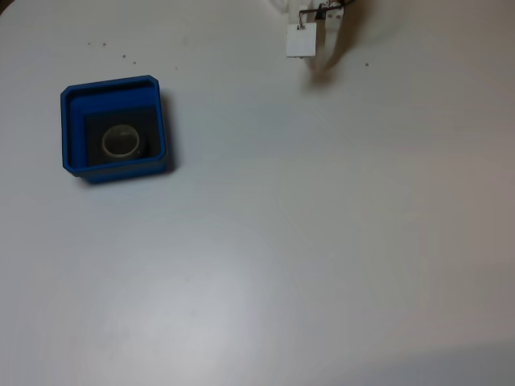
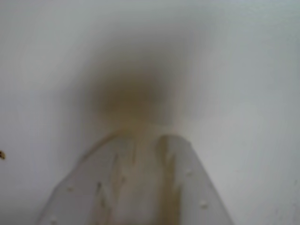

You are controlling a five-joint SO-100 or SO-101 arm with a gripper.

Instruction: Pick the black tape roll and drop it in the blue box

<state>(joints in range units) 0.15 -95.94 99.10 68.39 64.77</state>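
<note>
The blue box (image 1: 71,129) sits at the left of the white table in the fixed view. The black tape roll (image 1: 105,145) lies flat on the box's dark floor, its pale core facing up. My gripper (image 1: 324,58) is far off at the top right edge, tip down close to the table, nowhere near the box. In the wrist view the white fingers (image 2: 187,187) stand a little apart at their blurred tips, my gripper (image 2: 143,138) looks slightly open with nothing held, and a dark shadow lies just beyond it on the table.
A small white square tag (image 1: 301,40) hangs beside the gripper. A few dark specks (image 1: 124,56) dot the table (image 1: 306,241) above the box.
</note>
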